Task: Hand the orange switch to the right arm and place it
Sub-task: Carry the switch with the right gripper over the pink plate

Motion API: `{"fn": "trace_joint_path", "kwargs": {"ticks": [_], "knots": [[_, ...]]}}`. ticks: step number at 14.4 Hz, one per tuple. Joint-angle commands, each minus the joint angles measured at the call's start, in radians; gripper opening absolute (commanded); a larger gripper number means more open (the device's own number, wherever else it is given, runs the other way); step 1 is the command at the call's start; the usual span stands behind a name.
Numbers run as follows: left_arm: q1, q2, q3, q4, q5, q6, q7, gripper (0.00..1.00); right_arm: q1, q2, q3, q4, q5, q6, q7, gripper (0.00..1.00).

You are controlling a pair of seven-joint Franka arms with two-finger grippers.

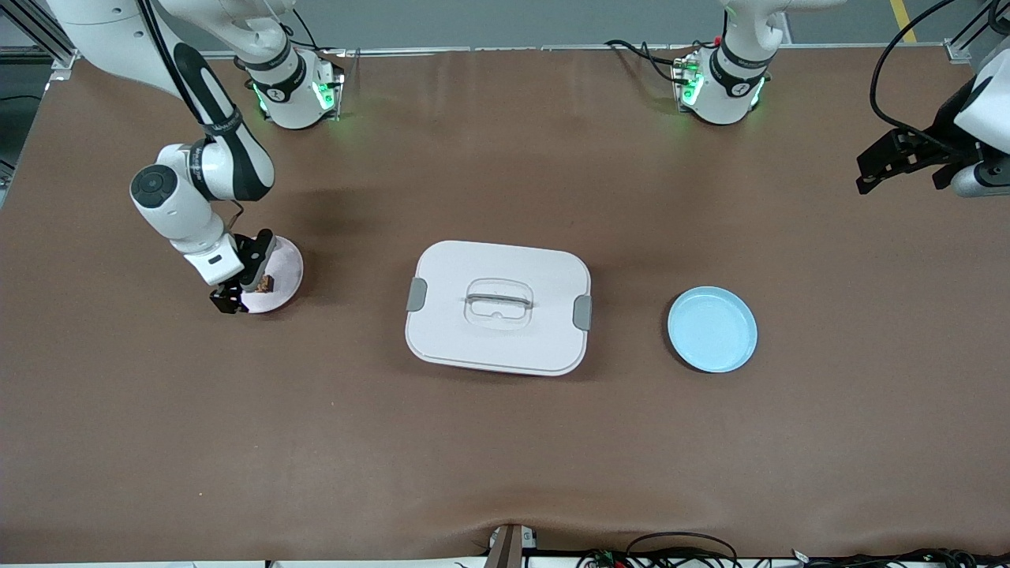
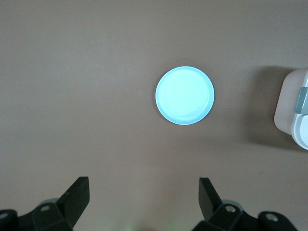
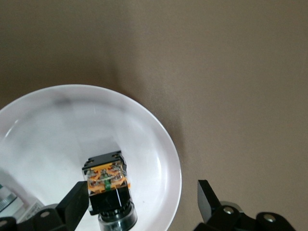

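The orange switch (image 1: pixel 267 282) (image 3: pixel 107 185), a small black block with an orange middle, rests in a white plate (image 1: pixel 288 260) (image 3: pixel 72 125) toward the right arm's end of the table. My right gripper (image 1: pixel 246 290) (image 3: pixel 142 190) hangs low over that plate, open. The switch stands between its fingers, close against one of them, with a wide gap to the other. My left gripper (image 1: pixel 868 172) (image 2: pixel 144 182) waits high over the left arm's end of the table, open and holding nothing.
A white lidded box (image 1: pixel 499 306) (image 2: pixel 294 110) with grey clips sits mid-table. A light blue plate (image 1: pixel 712 329) (image 2: pixel 185 95) lies between the box and the left arm's end. Brown table surface surrounds them.
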Motion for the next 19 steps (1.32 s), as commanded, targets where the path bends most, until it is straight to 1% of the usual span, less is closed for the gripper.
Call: {"fn": "trace_joint_path", "kwargs": {"ticks": [1,2,3,6,8,9,10,11,14,16,18,19], "knots": [[0.003,-0.007,-0.003,-0.006,-0.017,0.02,-0.002,1.0,-0.027,-0.014,0.009,0.019,0.062,-0.085,0.045,1.0],[0.003,-0.005,-0.003,-0.007,-0.017,0.021,-0.001,1.0,-0.027,-0.014,0.006,0.019,0.1,-0.109,0.125,1.0],[0.003,-0.002,-0.004,-0.007,-0.017,0.026,-0.001,1.0,-0.029,-0.012,0.005,0.019,0.104,-0.135,0.236,1.0],[-0.001,0.002,-0.004,-0.009,-0.017,0.032,-0.001,1.0,-0.047,-0.012,0.005,0.019,0.102,-0.143,0.589,1.0],[-0.001,0.004,-0.006,-0.009,-0.017,0.032,-0.001,1.0,-0.047,-0.014,0.005,0.019,0.099,-0.143,0.889,1.0],[-0.001,0.002,-0.007,-0.009,-0.017,0.032,-0.001,1.0,-0.046,-0.015,0.005,0.019,0.09,-0.145,1.043,1.0],[0.002,0.002,-0.017,-0.011,-0.017,0.03,-0.001,1.0,-0.044,-0.014,0.005,0.019,0.066,-0.154,1.146,1.0],[0.003,0.002,-0.017,-0.011,-0.017,0.027,0.001,1.0,-0.046,-0.014,0.005,0.019,0.056,-0.16,1.206,1.0],[0.003,0.002,-0.017,-0.011,-0.017,0.027,-0.001,1.0,-0.046,-0.02,0.005,0.024,0.053,-0.171,1.26,1.0],[0.003,0.002,-0.017,-0.012,-0.017,0.027,-0.001,1.0,-0.047,-0.024,0.005,0.024,0.042,-0.175,1.337,1.0],[0.003,0.002,-0.017,-0.015,-0.017,0.026,-0.001,1.0,-0.046,-0.026,0.006,0.035,0.027,-0.211,1.444,1.0],[0.003,0.002,-0.018,-0.014,-0.017,0.024,-0.001,1.0,-0.044,-0.027,0.008,0.047,0.027,-0.241,1.461,1.0]]}}
